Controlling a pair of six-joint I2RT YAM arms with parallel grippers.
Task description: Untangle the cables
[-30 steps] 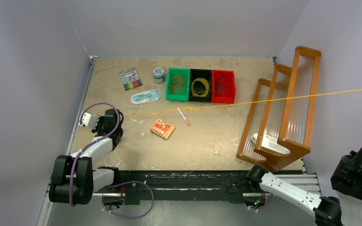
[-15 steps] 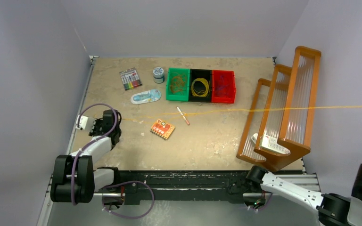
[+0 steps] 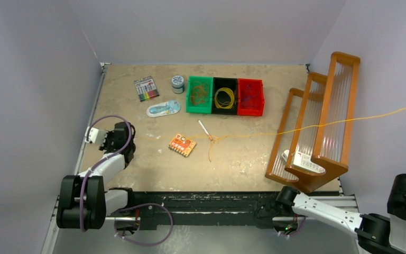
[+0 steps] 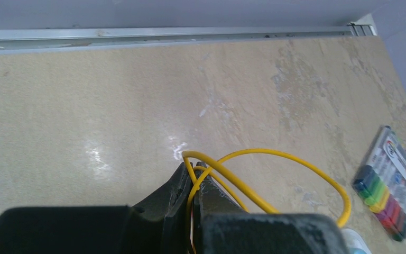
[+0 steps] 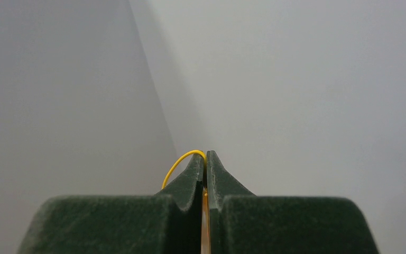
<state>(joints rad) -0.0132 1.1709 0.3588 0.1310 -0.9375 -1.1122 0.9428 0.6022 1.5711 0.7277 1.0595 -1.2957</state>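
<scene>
A thin yellow cable (image 3: 254, 134) runs from my left gripper (image 3: 128, 135) across the table, over the wooden rack and out past the right edge. It sags, with a small knot and a hanging loop (image 3: 210, 143) beside the pen. In the left wrist view my left gripper (image 4: 195, 172) is shut on yellow cable loops (image 4: 275, 154) just above the table. My right gripper (image 5: 205, 159) is shut on the yellow cable (image 5: 180, 164), facing a blank wall; it is outside the top view. More cables lie coiled in the green bin (image 3: 199, 95), black bin (image 3: 224, 98) and red bin (image 3: 250, 97).
An orange spiral notebook (image 3: 182, 144) and a pen (image 3: 205, 129) lie mid-table. A marker pack (image 3: 146, 88), a pale blue case (image 3: 163, 109) and a small tin (image 3: 177, 82) sit at the back left. A stepped wooden rack (image 3: 317, 127) stands at the right.
The cable was straighter; now it sags more, with a loop hanging at its knot. My right arm is still at the right edge of the top view.
</scene>
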